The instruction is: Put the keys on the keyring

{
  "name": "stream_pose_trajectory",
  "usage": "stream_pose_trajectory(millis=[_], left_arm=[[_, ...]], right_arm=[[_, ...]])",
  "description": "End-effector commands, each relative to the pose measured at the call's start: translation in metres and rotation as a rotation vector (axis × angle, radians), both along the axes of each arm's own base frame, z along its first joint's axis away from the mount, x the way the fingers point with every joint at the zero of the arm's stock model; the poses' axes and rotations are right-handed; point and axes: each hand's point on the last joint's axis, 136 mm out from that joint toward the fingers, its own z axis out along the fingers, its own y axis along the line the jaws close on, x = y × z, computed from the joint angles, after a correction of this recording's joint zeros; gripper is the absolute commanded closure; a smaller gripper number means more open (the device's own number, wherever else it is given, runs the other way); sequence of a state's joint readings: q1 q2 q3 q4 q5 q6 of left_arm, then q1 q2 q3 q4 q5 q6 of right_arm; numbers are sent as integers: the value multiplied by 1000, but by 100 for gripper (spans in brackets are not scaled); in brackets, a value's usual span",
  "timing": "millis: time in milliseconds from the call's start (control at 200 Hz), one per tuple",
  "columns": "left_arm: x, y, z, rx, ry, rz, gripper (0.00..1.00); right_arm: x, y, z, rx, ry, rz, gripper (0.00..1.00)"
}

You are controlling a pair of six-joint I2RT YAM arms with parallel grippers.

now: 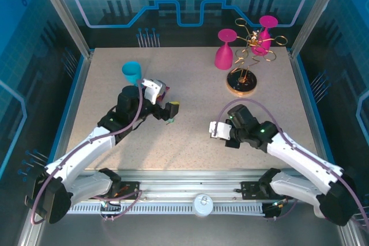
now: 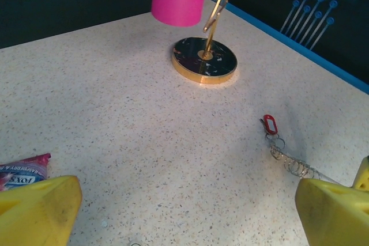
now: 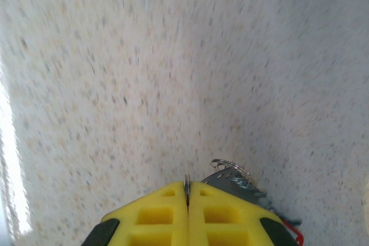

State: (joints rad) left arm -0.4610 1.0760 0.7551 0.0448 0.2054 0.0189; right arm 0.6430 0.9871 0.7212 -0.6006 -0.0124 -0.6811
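The red-tagged key (image 2: 269, 124) is in the air above the table, and a string of small metal rings (image 2: 291, 164) trails from it behind my right-hand finger (image 2: 337, 211). My left gripper (image 2: 187, 191) is open with bare table between its fingers; from above, the left gripper (image 1: 171, 111) hovers just over a small green tag (image 1: 170, 121). My right gripper (image 3: 187, 191) is tilted, well above the table, shut on a thin metal ring edge (image 3: 186, 182). A grey key with a wire ring (image 3: 232, 176) is beside its fingertips. I cannot tell whether the pinched ring is the keyring. From above, the right gripper (image 1: 218, 131) sits mid-table.
A purple snack packet (image 1: 163, 89) lies by the left gripper, also at the packet's edge (image 2: 23, 168). A teal cup (image 1: 132, 72) stands behind it. The gold wire rack (image 1: 253, 41) on its round base (image 2: 204, 60) holds pink glasses (image 1: 225, 50) at the back right.
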Motion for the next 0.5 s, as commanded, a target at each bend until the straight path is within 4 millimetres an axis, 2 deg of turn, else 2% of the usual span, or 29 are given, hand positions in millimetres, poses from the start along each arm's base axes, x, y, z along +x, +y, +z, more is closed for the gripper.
stream_pose_trajectory(millis=[0,250,395,490], left_arm=[[-15,-14,6,33,-101,-148,9],[-53,-31,9,104,-179,-420,28],[-82,-43,15,51,-179,-592,32],[-92,-53,16,22,-190,-677,37]], right_arm=[[-7,23,32,239,45,3,100],[-7,45,81,538,64,45,100],[-8,55,105,653,32,109,100],[-7,60,120,714,12,157,100]])
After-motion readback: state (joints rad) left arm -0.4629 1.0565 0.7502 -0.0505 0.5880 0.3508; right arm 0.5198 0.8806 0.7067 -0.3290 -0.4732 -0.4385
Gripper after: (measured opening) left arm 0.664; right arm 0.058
